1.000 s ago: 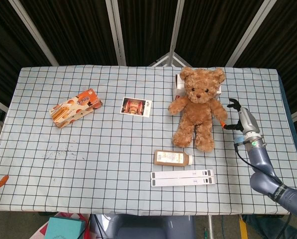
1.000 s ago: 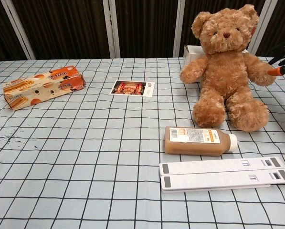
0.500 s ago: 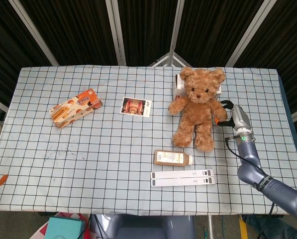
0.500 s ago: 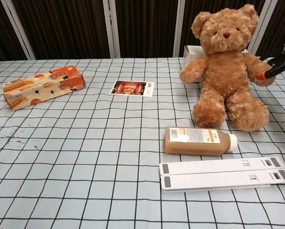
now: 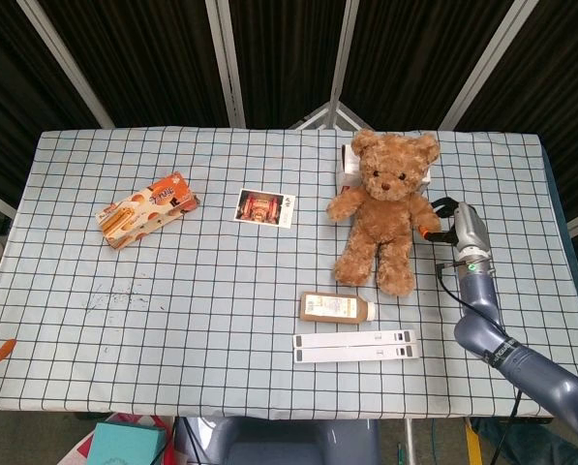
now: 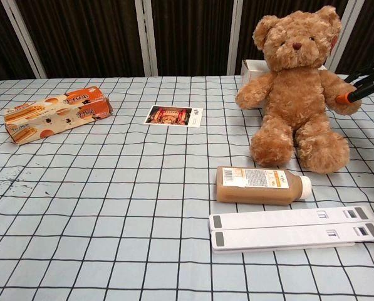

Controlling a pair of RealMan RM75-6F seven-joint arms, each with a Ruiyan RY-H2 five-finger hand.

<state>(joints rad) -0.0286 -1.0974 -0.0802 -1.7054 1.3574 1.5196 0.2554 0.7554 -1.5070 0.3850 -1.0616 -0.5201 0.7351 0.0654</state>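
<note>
Fingertips of my right hand (image 5: 450, 221) touch the teddy bear (image 5: 383, 206) sitting far right on the table (image 5: 221, 310), spread in the chest view, my arm only overhead.

The teddy bear (image 5: 382, 207) sits on my desk (image 5: 221, 320), and I place everything from it. Behind it, touching its back, stands a small box (image 5: 348, 165). Before it, nearer me, lies the bottle (image 5: 338, 308) on its side, and before that lie two flat strips (image 5: 355, 346) side by side. Left of the bear lies the postcard (image 5: 265, 207), and further left the snack box (image 5: 147, 209). My right hand (image 5: 460, 229) is just right of the bear, fingers (image 6: 356, 86) touching its arm.
</note>
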